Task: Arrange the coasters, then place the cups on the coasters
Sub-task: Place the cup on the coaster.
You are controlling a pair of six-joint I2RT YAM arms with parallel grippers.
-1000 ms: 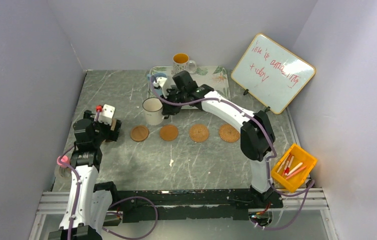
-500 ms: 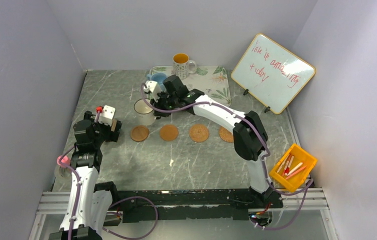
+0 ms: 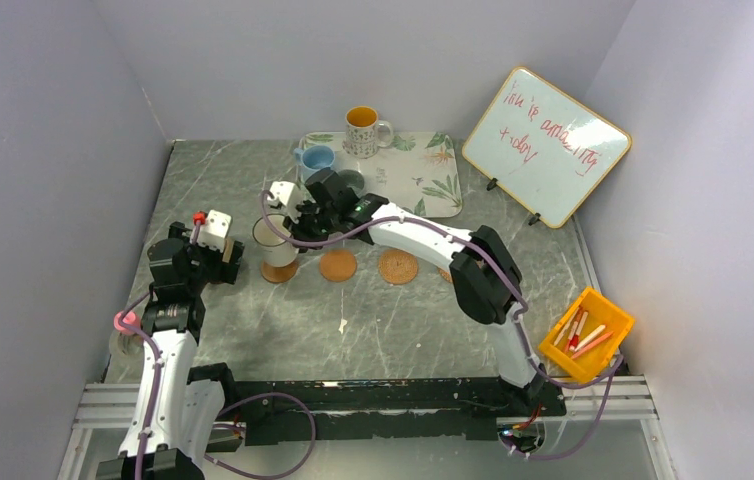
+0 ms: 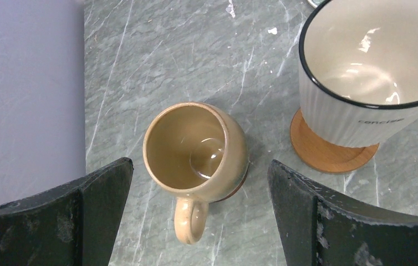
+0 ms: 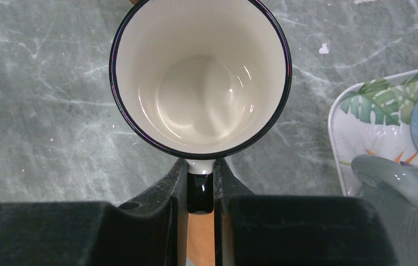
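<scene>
Placement was the step in hand: your right claw pinched the white mug by its handle, on or just above a wooden coaster. Your left claw hung wide above the tan mug. Next, you needed to centre, settle, then release.

White ribbed mug with dark rim: upright, empty, handle pinched in right gripper, over leftmost smooth tan coaster, contact unclear. Tan mug: upright, empty, on dark coaster just left of it. Second coaster and woven third coaster lie bare in the row to the right. Fourth coaster is mostly hidden. Light blue mug, grey-green mug and patterned orange-inside mug stand upright on leaf-print tray.
</scene>
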